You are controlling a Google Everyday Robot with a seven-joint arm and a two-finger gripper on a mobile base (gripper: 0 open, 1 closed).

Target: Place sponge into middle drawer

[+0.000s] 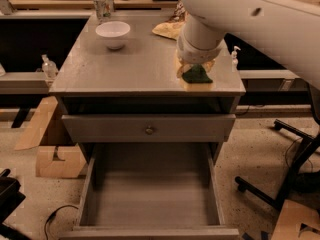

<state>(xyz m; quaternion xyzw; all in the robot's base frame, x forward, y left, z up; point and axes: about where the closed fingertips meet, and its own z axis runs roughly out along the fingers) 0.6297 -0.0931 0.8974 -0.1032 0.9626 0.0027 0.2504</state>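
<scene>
The sponge (196, 75), dark green on top with pale yellow foam below, is at the front right corner of the grey cabinet top (125, 69). My gripper (197, 67) comes down from the white arm (250, 14) and holds the sponge in its closed fingers, above the cabinet top. The middle drawer (150, 199) is pulled out wide below, its grey floor bare. It lies below and to the left of the sponge.
A white bowl (113, 34), a can (102, 5) and a yellow chip bag (169, 30) are on the cabinet top. A closed drawer front with a brass knob (149, 130) is above the open drawer. Cardboard boxes (55, 159) stand left, a chair base (280, 184) right.
</scene>
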